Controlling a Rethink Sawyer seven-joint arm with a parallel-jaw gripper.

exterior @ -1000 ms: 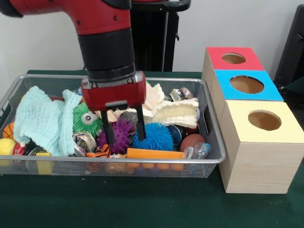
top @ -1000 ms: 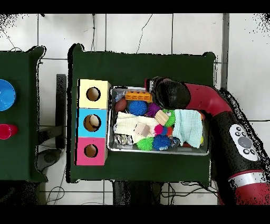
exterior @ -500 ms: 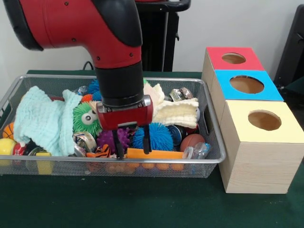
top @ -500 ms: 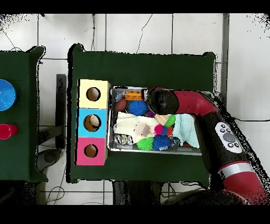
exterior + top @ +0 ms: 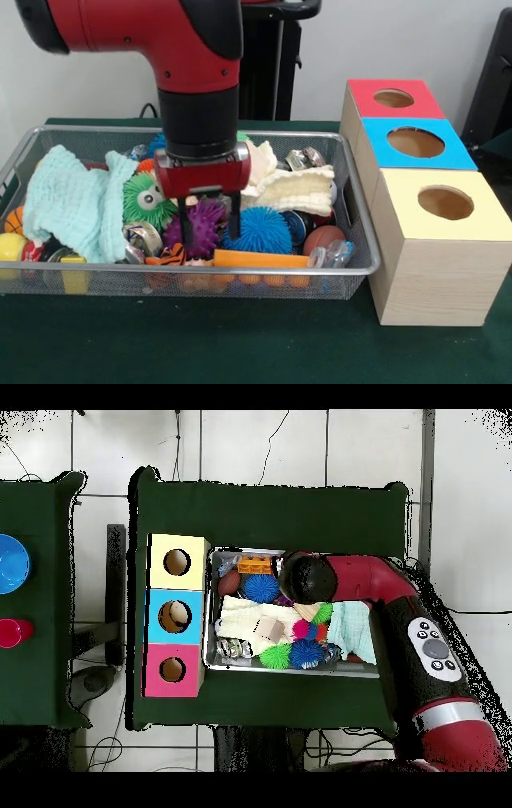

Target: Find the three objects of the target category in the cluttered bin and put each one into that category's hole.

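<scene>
Green table — pincer spread astride purple spiky ball in mesh bin.

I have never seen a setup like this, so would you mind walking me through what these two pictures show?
The red and black machine is a robot arm; its hand hangs over a wire mesh bin on a green-covered table. One picture is taken from across the table, the other from straight above.

The bin holds toys and cloths: a purple spiky ball, a blue spiky ball, a green fuzzy ball with an eye, and a pale mint cloth.

Beside the bin stand three wooden boxes with round holes, topped red, blue and yellow.

The hand's two dark fingers are spread around the purple ball, not yet closed on it.
</scene>
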